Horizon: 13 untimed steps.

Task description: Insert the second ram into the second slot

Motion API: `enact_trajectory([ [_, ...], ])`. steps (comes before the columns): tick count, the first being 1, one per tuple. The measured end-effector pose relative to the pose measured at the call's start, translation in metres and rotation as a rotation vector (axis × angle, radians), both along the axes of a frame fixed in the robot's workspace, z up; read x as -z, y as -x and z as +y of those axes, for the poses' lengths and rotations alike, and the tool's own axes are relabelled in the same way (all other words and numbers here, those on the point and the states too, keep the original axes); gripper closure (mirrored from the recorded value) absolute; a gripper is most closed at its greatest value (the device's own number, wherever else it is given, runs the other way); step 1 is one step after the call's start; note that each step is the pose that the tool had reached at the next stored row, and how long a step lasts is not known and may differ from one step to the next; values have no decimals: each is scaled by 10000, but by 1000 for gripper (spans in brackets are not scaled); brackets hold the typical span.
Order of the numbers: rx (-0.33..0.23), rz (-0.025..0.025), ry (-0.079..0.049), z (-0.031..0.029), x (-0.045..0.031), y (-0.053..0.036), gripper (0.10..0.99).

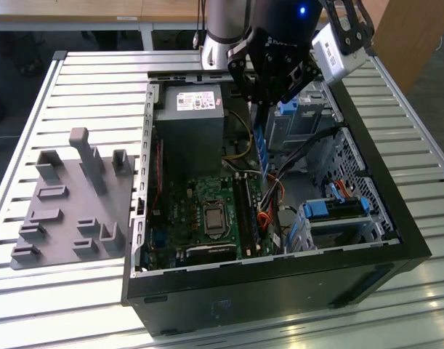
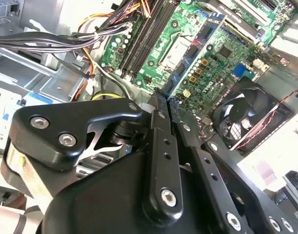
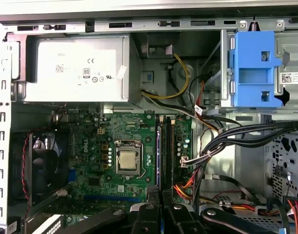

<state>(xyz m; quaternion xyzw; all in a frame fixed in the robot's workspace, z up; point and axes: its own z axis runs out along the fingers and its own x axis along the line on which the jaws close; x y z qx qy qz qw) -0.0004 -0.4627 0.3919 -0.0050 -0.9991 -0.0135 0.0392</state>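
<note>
thin flat ram stick (image 2: 200, 46): blue, dotted with black chips
angular jointed gripper (image 2: 166, 100): matt black
square motherboard (image 3: 90, 165): green with a silver socket
boxy power supply (image 3: 75, 68): grey, white label
plastic drive-bay clip (image 3: 256, 68): bright blue
slatted metal bench (image 1: 83, 80): silver, ribbed
moulded parts fixture (image 1: 69, 211): plain grey

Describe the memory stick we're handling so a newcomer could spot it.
Find the open computer case and the black tool above its circuit board. The memory stick is the thin, flat blue strip pinched in the tool, pointing down at the board. Unlike the chunky blue plastic clips on the drive bays, it is slim and carries chips.
</note>
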Motion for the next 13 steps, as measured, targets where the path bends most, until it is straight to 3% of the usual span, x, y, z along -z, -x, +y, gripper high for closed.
enact_trajectory([
  [13, 0, 0, 1, 0, -61, 0, 949],
])
